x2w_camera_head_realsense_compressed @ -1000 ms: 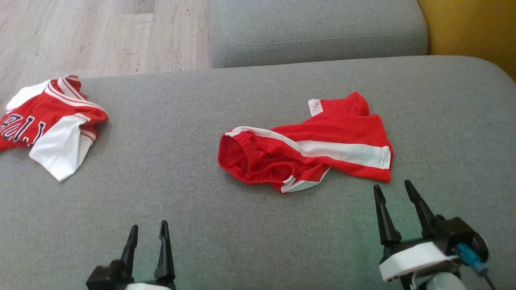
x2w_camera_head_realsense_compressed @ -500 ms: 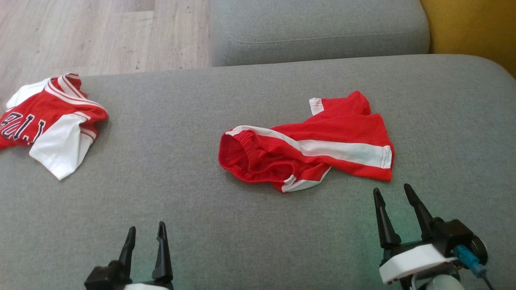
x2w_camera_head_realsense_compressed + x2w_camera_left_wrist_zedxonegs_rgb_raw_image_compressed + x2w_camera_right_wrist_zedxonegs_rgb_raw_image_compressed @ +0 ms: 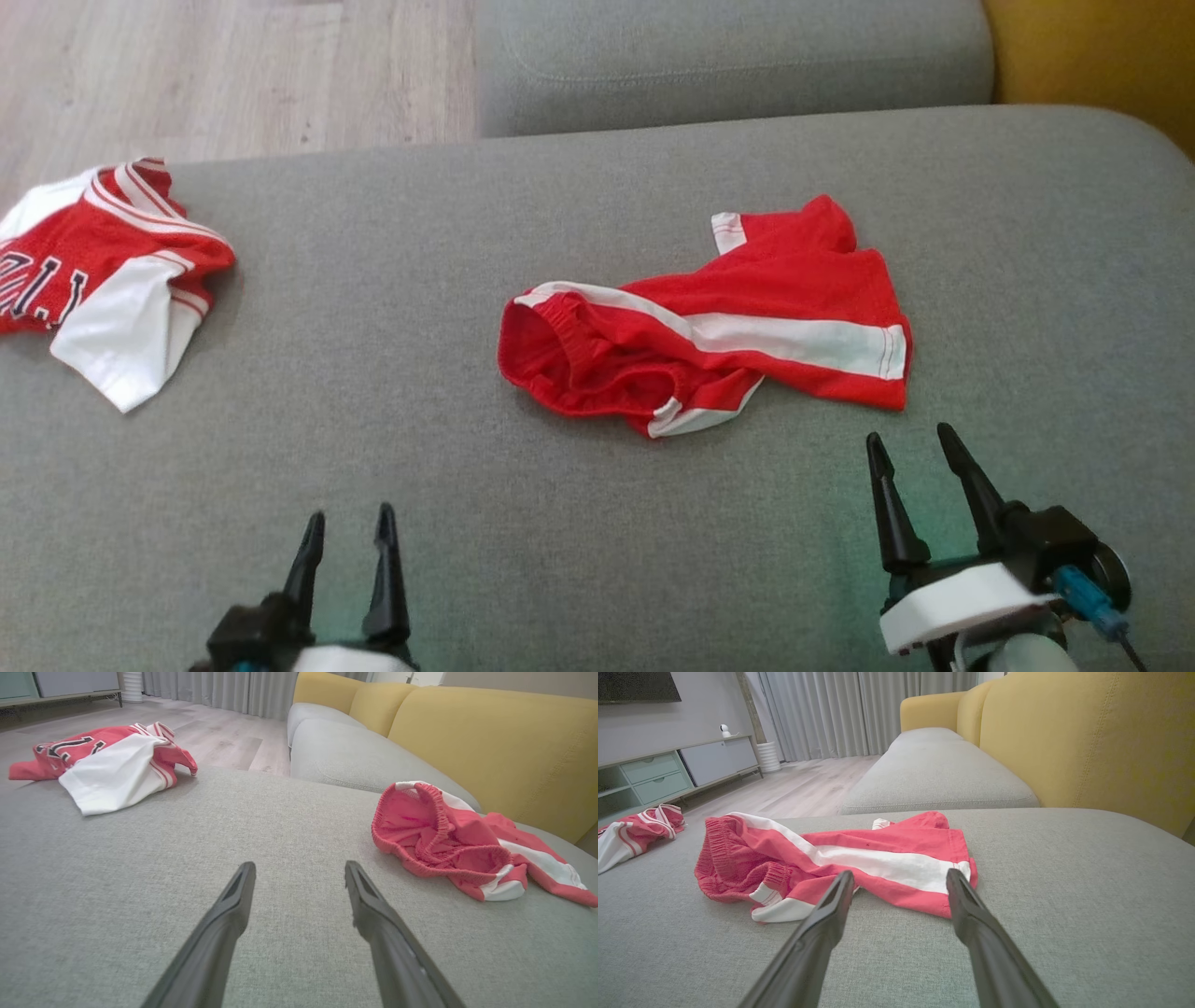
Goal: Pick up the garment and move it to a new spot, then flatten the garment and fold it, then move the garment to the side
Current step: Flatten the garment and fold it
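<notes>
At the upper left of the head view, a crumpled red-and-white lettered jersey point(image 3: 103, 271) lies on the wide grey fabric sofa seat point(image 3: 373, 420). At the lower left the left gripper point(image 3: 350, 513) hovers with its jaws spread wide, holding nothing. In the centre lie the rumpled red shorts with a white side stripe point(image 3: 709, 327), likely the garment to lift. At the lower right the right gripper point(image 3: 908, 434), equally wide and empty, points at their hem from close by. A pinch there might catch only one layer, so the shorts drag and bunch, or it might nip the sofa cover. I count two garments and two grippers.
</notes>
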